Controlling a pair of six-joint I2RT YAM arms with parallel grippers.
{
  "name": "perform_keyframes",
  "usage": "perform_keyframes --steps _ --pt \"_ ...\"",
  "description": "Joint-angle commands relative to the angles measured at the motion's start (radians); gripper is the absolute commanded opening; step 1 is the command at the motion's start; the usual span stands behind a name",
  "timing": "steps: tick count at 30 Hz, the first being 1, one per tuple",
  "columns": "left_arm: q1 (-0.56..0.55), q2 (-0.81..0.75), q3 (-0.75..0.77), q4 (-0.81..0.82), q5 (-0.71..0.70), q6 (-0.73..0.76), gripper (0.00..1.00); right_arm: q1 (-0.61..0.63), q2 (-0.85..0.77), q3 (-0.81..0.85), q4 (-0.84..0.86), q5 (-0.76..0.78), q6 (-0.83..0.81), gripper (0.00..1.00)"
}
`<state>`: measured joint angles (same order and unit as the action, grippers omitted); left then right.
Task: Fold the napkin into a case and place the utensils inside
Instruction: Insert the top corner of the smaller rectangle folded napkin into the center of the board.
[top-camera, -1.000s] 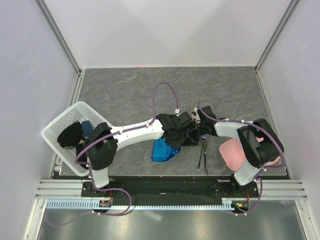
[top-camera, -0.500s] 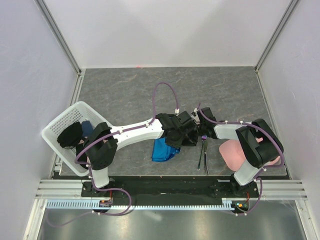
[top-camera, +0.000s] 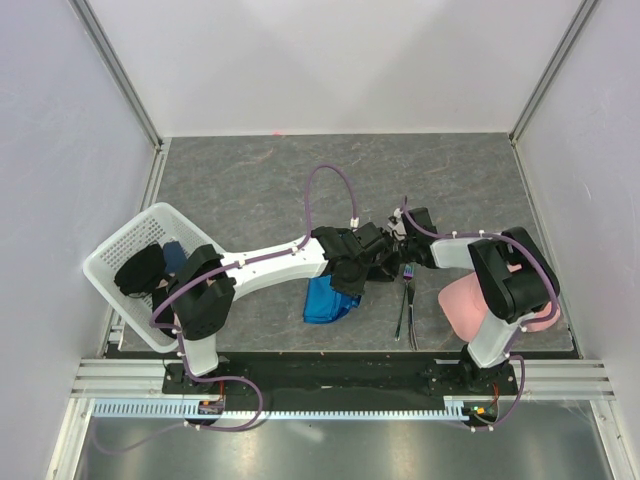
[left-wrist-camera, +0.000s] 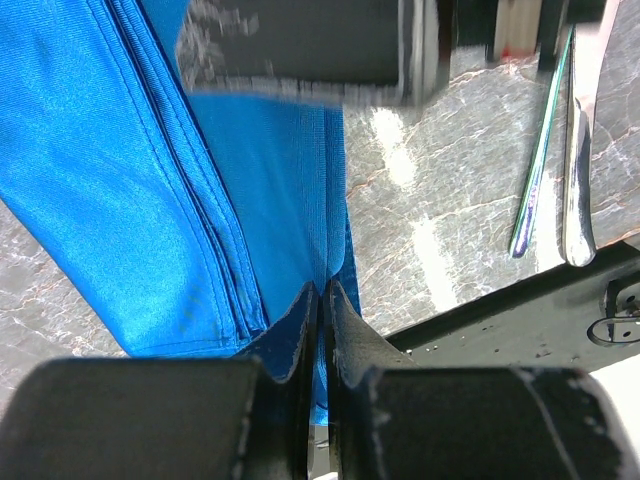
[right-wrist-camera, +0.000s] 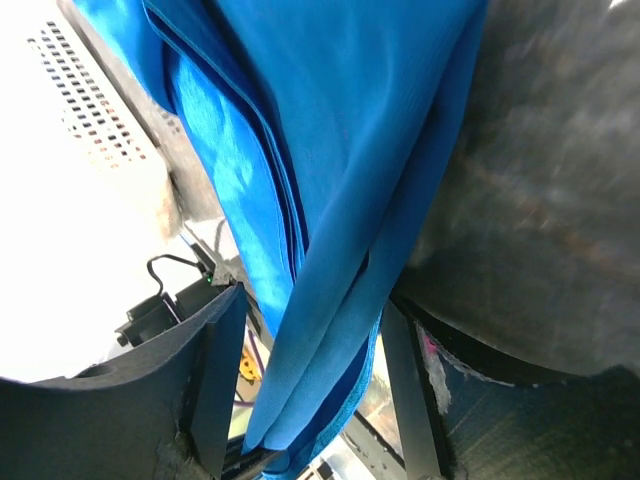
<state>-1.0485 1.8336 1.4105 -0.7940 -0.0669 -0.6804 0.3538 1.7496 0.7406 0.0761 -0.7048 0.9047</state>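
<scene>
The left pincer (left-wrist-camera: 322, 300) is squeezed shut on an edge of the blue napkin (top-camera: 325, 300). The right pincer (right-wrist-camera: 310, 400) is wide apart, with the cloth hanging between its fingers. The napkin is toward 6 o'clock on the table (top-camera: 250, 180). The fork and knife (top-camera: 404, 315) lie at its 3 o'clock.

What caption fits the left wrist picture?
The left gripper pinches the blue napkin; the utensils lie beside it.

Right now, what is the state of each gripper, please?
Left gripper: closed on the napkin.
Right gripper: open, with the napkin between its jaws.
</scene>
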Motion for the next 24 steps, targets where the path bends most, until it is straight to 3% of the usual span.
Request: perform_keyframes --steps 1,9,17,18,22,24 --pt "0.004 -0.039 0.001 0.021 0.022 -0.024 0.08 -0.026 0.054 0.034 0.001 0.067 -0.081 0.63" --pt "0.002 -0.031 0.002 0.022 0.039 -0.025 0.08 -0.055 0.119 0.075 0.008 0.054 -0.119 0.57" --pt "0.004 -0.023 -0.004 0.039 0.088 -0.021 0.10 -0.056 0.131 0.102 0.002 0.051 -0.135 0.35" --pt "0.004 -0.027 -0.008 0.044 0.096 -0.022 0.12 -0.056 0.133 0.106 -0.002 0.048 -0.139 0.31" --pt "0.013 -0.074 -0.034 0.053 0.122 -0.027 0.37 -0.055 0.125 0.123 -0.045 0.051 -0.156 0.18" --pt "0.037 -0.109 -0.045 0.056 0.125 -0.036 0.41 -0.055 0.123 0.141 -0.068 0.050 -0.164 0.11"
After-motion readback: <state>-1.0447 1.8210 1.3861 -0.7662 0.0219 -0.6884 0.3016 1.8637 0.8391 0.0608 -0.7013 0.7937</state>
